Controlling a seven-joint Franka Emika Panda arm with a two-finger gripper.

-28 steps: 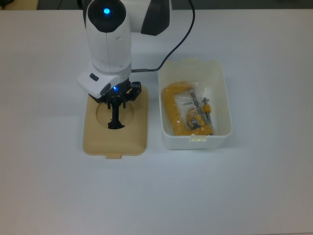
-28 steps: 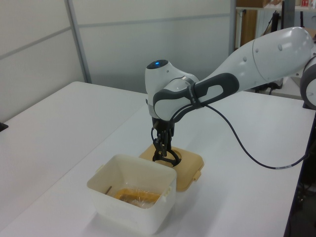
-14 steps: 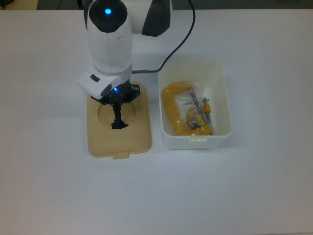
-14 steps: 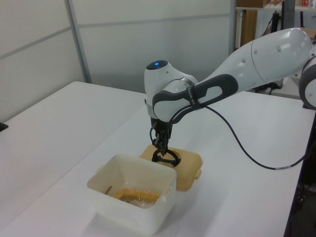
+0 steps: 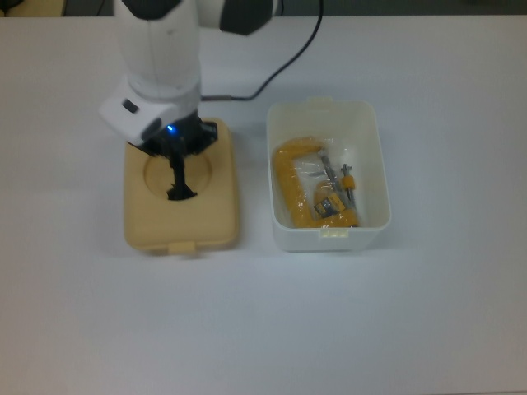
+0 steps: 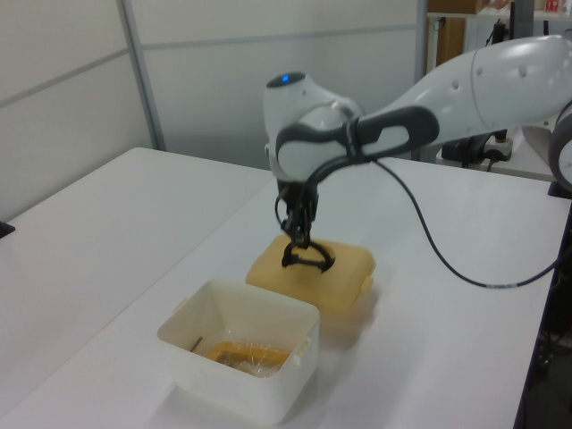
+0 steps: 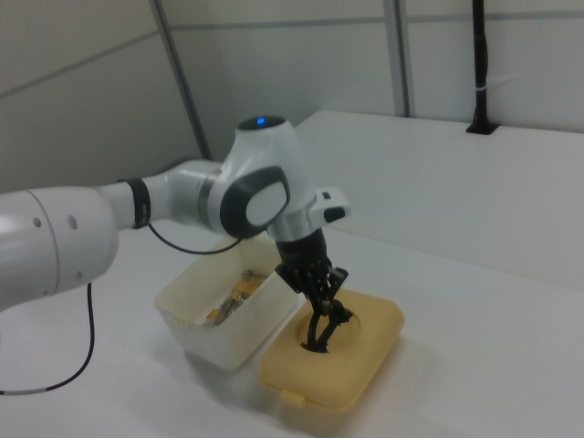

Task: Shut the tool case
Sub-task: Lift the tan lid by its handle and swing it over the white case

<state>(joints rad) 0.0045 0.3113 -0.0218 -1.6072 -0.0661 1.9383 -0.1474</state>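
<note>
**Mia:** Two parts make up the tool case, and they are not together yet. The small white plastic box with rounded corners (image 5: 328,178) sits open on the white table (image 5: 428,313). You can see a yellow clamp (image 5: 301,188) and some small bits inside it.

**Ben:** Where is the top part?

**Mia:** The flat beige plastic lid with a round dip in it (image 5: 181,191) is on the top view's left of the box, near it but not touching. In the left view it looks lifted a little off the table, with a shadow under it.

**Ben:** So is the job nearly done?

**Mia:** I think it is about half way. The lid looks picked up. It must be carried over the box, lined up with the rim and set down.

**Ben:** What is the robot's hand doing?

**Mia:** The black two-finger gripper (image 5: 179,189) on the white robot arm (image 5: 158,58) points down into the round dip. The thin black handle (image 6: 307,259) of the lid stands there, and the fingers look pressed together on it.

**Ben:** Is the lid under the fingers, then?

**Mia:** Yes, it hangs right below them, held by the middle. The box is off to one side, well away from the fingers.
</note>
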